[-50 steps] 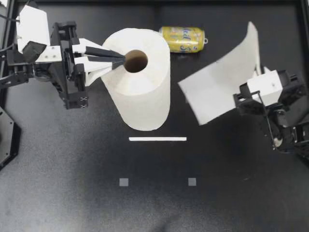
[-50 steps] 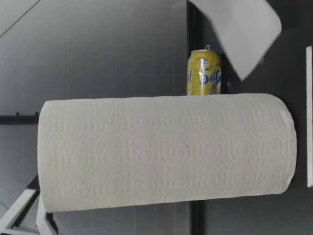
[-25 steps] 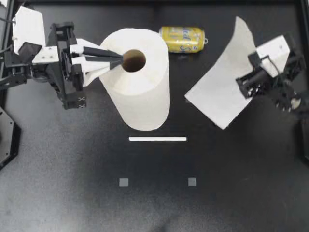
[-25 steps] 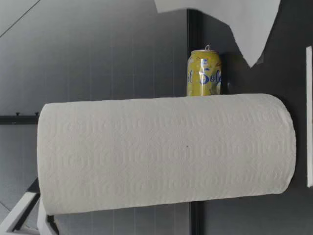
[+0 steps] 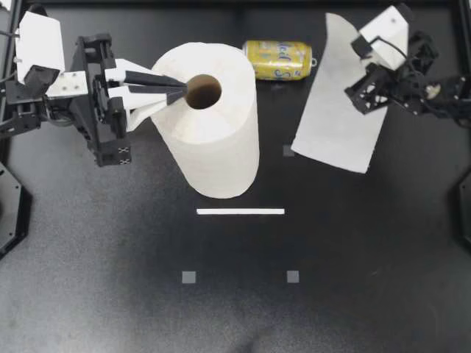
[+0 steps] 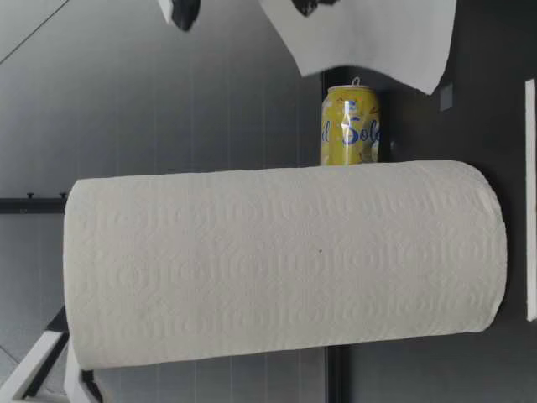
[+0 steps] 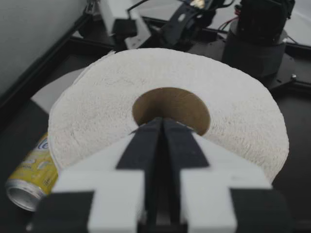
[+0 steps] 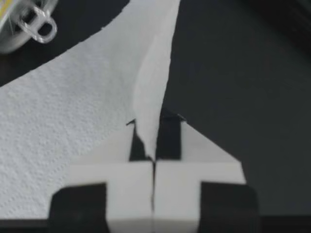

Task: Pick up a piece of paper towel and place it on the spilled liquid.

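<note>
My left gripper (image 5: pixel 176 90) has its two black fingers pressed together with nothing visible between them. Their tips are at the near rim of the brown cardboard core of the tall white paper towel roll (image 5: pixel 213 147), which stands upright on the black table (image 5: pixel 353 265). My right gripper (image 5: pixel 358 90) is clamped tight on a torn-off white paper towel sheet (image 5: pixel 331 125). One edge is pinched between its fingertips, and the rest spreads ahead of and beside them. A yellow drink can (image 5: pixel 278 59) lies on its side ahead of those fingers, past the sheet and just behind the roll.
</note>
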Robot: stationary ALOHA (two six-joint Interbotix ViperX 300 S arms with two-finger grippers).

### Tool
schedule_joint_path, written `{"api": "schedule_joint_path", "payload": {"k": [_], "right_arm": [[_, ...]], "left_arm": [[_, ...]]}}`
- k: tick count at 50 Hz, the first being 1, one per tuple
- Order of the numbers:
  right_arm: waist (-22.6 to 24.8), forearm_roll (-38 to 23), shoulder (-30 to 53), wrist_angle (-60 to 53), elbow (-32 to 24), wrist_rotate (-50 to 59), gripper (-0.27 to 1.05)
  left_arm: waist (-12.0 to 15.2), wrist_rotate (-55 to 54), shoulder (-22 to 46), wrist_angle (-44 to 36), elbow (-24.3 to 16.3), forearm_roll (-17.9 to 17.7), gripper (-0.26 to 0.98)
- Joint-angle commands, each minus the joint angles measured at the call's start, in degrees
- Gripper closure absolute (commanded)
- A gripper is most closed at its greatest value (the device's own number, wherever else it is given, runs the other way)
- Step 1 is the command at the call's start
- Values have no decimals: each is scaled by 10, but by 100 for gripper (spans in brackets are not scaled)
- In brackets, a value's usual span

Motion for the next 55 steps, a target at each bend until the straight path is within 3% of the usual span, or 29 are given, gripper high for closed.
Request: {"api": "schedule_joint_path", "payload": {"k": [1,11,28,37,48,55], "right_arm": [[-13,-11,7,-4,-28,-5,96],[-47,-17,35,-9,-49,-29,96],[-49,-16,64,-9,-77,-33,91],[-49,-14,73,-10,-85,-33,66],[-49,-6,58,18,-84,-37,8],[-49,4,36,53,-77,-39,6]], "left_arm": [[1,-2,4,3,-2,-4,58],[2,-2,4,3,-4,-4,58],[1,-2,4,2,-4,-4,58],[1,-1,4,2,-4,-4,58],[1,2,3,-20,-4,-4,58],[1,5,1,-40,-4,-4,58]]}}
